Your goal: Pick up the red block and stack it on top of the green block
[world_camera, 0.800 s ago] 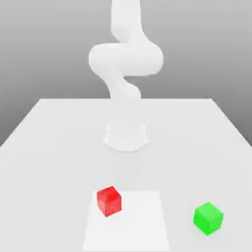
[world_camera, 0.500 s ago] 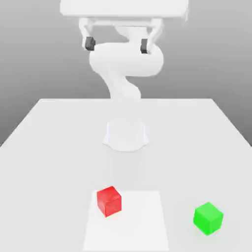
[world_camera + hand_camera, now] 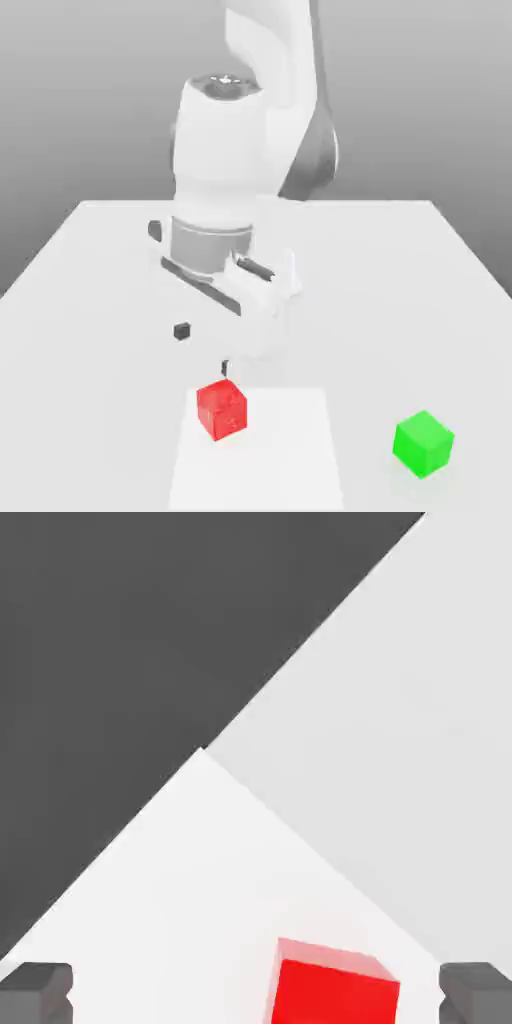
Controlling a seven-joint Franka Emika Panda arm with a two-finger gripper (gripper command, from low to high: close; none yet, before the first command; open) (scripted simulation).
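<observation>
The red block sits on the white table near its front edge, on a paler square patch. The green block rests apart from it, toward the exterior view's right. My gripper hangs open just above and behind the red block, with its two dark fingertips spread wide and nothing between them. In the hand view the red block lies between the two grey fingertips, closer to one of them, and the gripper holds nothing.
The arm's white body rises behind the blocks over the middle of the table. In the hand view the table's edge meets dark floor beyond it.
The hand has dropped from high above the table to just over the red block and has turned. Its fingers stayed spread. Neither block has moved.
</observation>
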